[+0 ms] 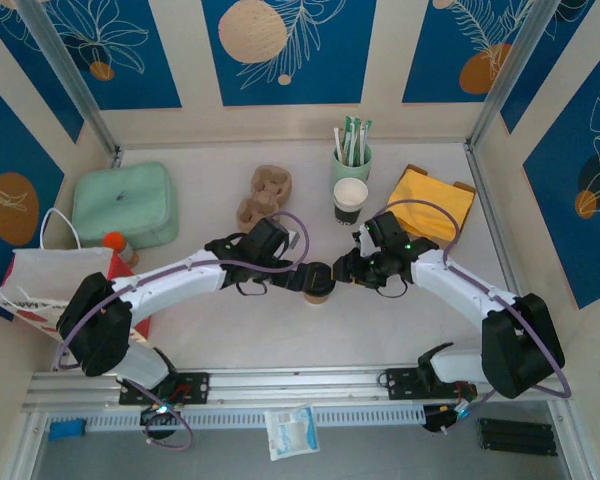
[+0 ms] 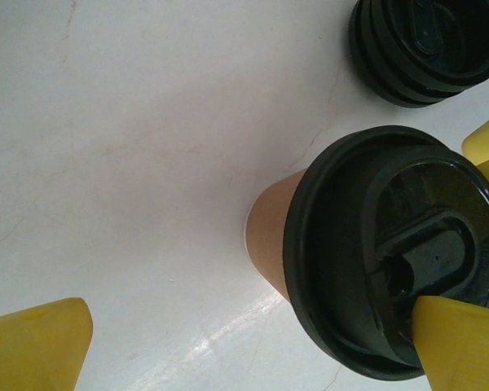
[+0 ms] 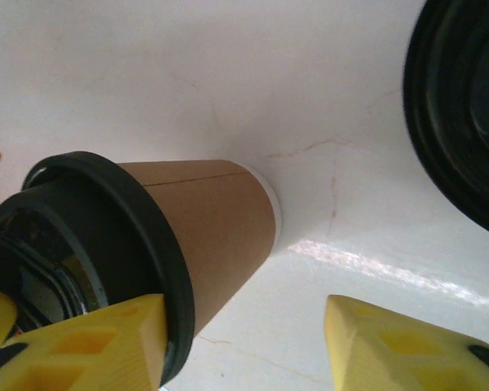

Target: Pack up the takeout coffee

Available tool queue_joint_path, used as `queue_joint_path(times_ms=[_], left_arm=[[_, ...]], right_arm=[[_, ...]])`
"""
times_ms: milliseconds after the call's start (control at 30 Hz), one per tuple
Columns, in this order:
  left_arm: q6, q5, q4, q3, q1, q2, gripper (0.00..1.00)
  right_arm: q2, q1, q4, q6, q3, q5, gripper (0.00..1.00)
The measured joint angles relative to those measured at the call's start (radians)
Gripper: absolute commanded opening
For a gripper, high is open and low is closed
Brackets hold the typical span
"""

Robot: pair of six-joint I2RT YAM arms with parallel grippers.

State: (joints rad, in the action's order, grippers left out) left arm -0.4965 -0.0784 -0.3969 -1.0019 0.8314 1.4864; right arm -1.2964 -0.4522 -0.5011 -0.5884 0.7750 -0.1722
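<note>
Right tool (image 1: 344, 271) low at lidded cup (image 1: 318, 292)

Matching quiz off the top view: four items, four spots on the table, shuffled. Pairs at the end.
Items:
1. brown cup
2. white paper cup
3. mint green container
4. yellow flat bag

Spots:
a. back right corner
b. back left
c. centre, between the left gripper and the right gripper
d. right beside the pale green cup of sticks, on the arms' side

Pairs: 1-c, 2-d, 3-b, 4-a
</note>
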Motion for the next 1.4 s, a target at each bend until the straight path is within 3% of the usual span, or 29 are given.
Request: queue_joint_path(times_ms=[133,433,700,1000,1400], left_arm=[[0.000,0.000,0.011,0.010,0.000,0.000,0.99],[-0.005,-0.001,0.038,0.029,0.000,0.000,0.99],[-0.023,-0.019,0.028,0.008,0.000,0.000,1.00],[-0.048,-0.060,0.031,-0.091,-0.019,-0.011,1.00],[-0.076,-0.060,0.035,0.039,-0.092,-0.138,0.99]], right_arm=[[0.003,0.000,0.063,-0.015,-0.033,-0.037,0.43],[0.011,-0.009,0.175,-0.059,-0.087,-0.070,0.43],[0.016,-0.019,0.055,-0.054,-0.030,-0.014,0.50],[0.040,-0.009,-0.044,-0.037,0.042,0.016,0.51],[0.045,-0.001,-0.049,-0.029,0.021,0.035,0.50]])
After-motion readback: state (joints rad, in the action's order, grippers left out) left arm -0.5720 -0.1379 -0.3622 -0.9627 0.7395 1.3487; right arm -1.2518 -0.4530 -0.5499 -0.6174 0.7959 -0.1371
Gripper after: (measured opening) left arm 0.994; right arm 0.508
